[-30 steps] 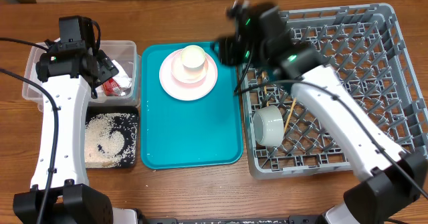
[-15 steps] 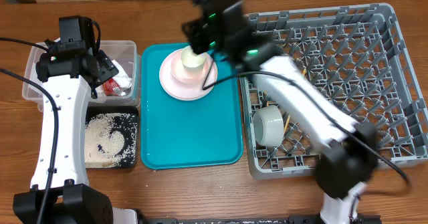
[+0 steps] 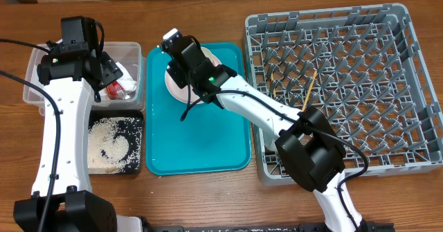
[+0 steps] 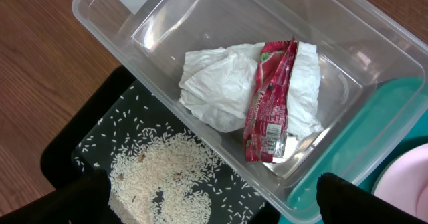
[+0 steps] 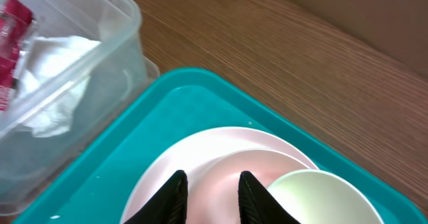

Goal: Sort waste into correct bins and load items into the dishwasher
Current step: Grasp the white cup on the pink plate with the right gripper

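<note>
Bright, even light falls from above. The overhead view is sharp, with only faint, soft shadows on the teal tray (image 3: 201,142) and the wooden table (image 3: 208,197). In the left wrist view, pale glare runs along the walls and rim of the clear tub (image 4: 348,70). In the right wrist view, small glints dot the tray, and the right gripper (image 5: 210,196) is a dark, soft-edged shape at the near edge.

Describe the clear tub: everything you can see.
The clear tub is a rectangular, transparent plastic box with rounded corners and a lipped rim, upright on the table. Inside lie a crumpled white napkin and, on top of it, a red wrapper. The black tray and teal tray border two sides.
</note>
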Robot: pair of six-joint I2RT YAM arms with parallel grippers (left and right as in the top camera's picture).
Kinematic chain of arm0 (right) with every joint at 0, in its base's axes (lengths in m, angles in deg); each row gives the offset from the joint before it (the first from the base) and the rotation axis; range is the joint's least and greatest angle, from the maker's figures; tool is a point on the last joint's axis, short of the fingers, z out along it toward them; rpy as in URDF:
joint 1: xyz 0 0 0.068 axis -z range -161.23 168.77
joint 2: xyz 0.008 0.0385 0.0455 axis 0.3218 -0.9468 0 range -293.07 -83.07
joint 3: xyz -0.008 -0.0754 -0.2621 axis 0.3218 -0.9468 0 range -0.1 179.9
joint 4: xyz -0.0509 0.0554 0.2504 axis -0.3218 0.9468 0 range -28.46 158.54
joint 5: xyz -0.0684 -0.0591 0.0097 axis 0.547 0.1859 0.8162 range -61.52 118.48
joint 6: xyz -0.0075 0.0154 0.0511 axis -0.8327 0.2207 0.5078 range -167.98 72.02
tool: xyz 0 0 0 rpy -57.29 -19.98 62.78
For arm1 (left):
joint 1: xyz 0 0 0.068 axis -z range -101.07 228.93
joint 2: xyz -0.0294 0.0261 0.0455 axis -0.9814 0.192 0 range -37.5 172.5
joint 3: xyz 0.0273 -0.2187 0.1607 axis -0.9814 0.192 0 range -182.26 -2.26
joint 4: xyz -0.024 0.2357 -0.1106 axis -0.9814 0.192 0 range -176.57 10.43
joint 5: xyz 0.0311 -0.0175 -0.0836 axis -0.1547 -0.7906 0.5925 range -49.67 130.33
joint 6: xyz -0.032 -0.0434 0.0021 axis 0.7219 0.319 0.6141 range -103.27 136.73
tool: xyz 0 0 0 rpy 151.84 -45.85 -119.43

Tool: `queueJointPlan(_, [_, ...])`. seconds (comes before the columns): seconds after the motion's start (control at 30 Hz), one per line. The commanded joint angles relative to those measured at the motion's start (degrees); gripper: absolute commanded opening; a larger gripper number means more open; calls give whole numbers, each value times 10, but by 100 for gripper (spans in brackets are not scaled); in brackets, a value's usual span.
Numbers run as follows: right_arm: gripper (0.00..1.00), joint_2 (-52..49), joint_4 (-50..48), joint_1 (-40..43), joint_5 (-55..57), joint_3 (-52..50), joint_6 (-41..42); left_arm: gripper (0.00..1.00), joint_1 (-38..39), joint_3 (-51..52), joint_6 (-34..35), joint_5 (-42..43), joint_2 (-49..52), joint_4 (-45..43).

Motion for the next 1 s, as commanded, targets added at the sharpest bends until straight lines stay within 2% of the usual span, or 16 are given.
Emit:
queueJointPlan(0.0, [27, -5, 5, 8, 17, -4, -12, 100, -2, -14, 8, 5, -9, -1])
queueJointPlan(0.6, [27, -5, 83, 14, 16, -4, -12, 100, -2, -14, 8, 5, -9, -1])
queueJointPlan(0.83, [15, -5, 90, 14, 16, -4, -12, 100, -2, -14, 8, 5, -9, -1])
queueJointPlan(0.97, [13, -5, 100, 14, 16, -4, -12, 100, -2, -14, 8, 5, -9, -1])
